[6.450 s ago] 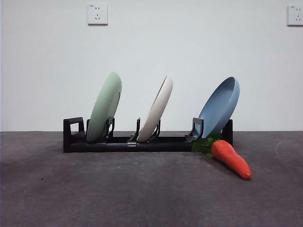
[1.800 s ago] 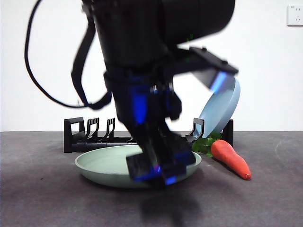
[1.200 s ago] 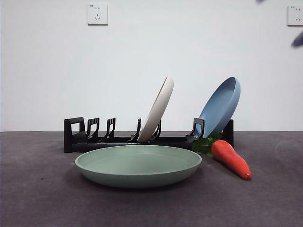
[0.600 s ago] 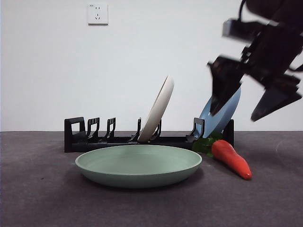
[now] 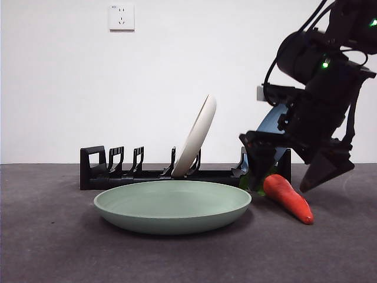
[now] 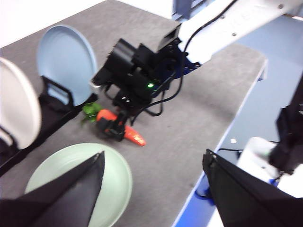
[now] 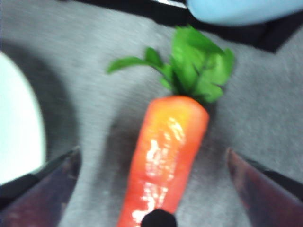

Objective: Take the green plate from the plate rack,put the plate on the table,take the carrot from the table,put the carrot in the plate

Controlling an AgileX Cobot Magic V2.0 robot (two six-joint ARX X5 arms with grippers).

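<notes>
The green plate (image 5: 172,206) lies flat on the table (image 5: 59,247) in front of the plate rack (image 5: 123,174). It also shows in the left wrist view (image 6: 113,177). The carrot (image 5: 287,198) lies on the table right of the plate, its leaves toward the rack. My right gripper (image 5: 291,177) is open and hangs low over the carrot, one jaw on each side. In the right wrist view the carrot (image 7: 165,151) lies between the open jaws of my right gripper (image 7: 151,189). My left gripper (image 6: 154,189) is open and empty, held high above the table.
A cream-white plate (image 5: 195,135) and a blue plate (image 5: 268,132) stand tilted in the rack. The blue plate is partly hidden behind the right arm. The table's edge (image 6: 227,127) shows in the left wrist view.
The green plate went from the rack to the table. The left arm then left the front view. The right arm came in from the upper right and has dropped down over the carrot.
</notes>
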